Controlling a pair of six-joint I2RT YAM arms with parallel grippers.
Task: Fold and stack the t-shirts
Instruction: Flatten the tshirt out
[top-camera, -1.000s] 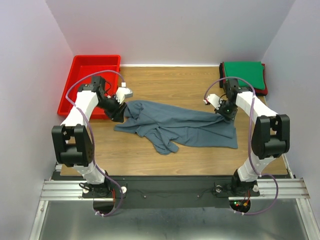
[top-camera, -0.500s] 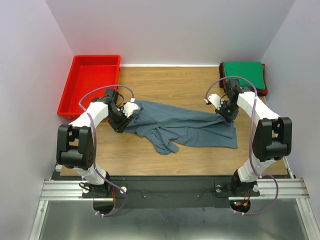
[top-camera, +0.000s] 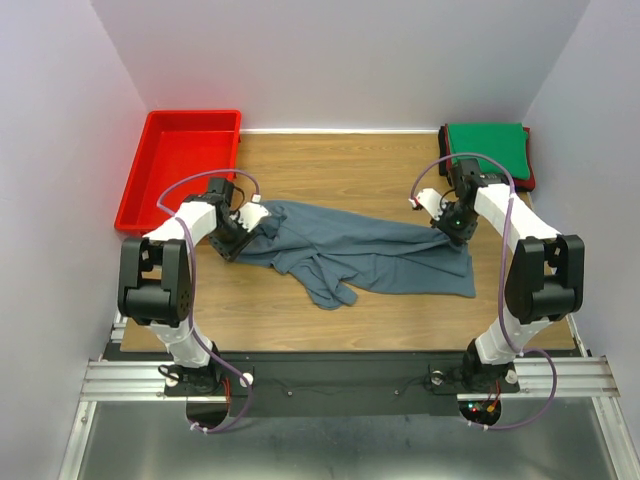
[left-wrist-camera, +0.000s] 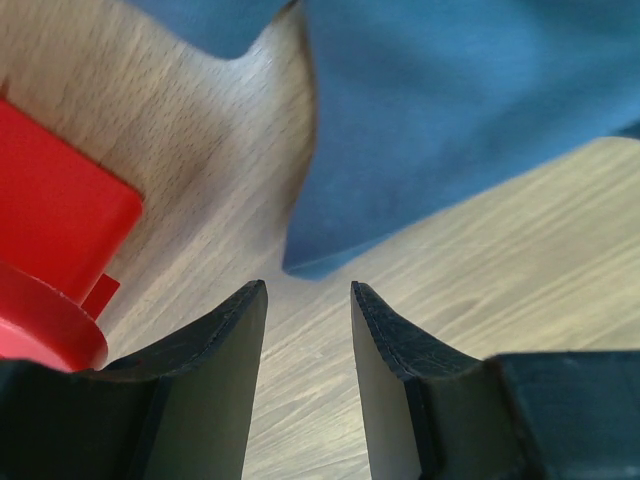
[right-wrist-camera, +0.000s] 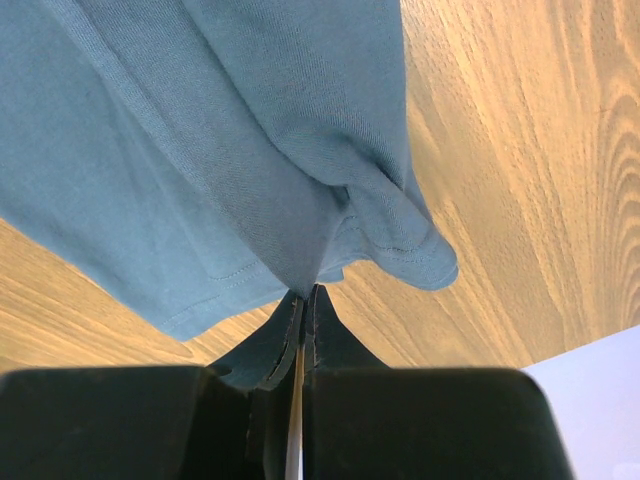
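A slate blue-grey t-shirt (top-camera: 365, 250) lies spread and rumpled across the middle of the table. My left gripper (top-camera: 230, 245) is low at its left edge. In the left wrist view the gripper (left-wrist-camera: 308, 295) stands open over bare wood, and a corner of the shirt (left-wrist-camera: 420, 120) lies just ahead of the fingertips without touching them. My right gripper (top-camera: 458, 232) is at the shirt's right upper corner. In the right wrist view the gripper (right-wrist-camera: 305, 298) is shut on a pinch of the shirt (right-wrist-camera: 230, 130). A folded green t-shirt (top-camera: 487, 148) tops a stack at the back right.
A red plastic tray (top-camera: 132, 195) stands at the back left, and its corner (left-wrist-camera: 50, 240) shows close to my left fingers. Darker red and black cloth edges (top-camera: 530, 180) show under the green shirt. Pale grey walls enclose the table on three sides.
My left arm has swung its elbow from the tray side and dropped the gripper lower at the shirt's left edge. The right gripper has kept its hold and hardly moved.
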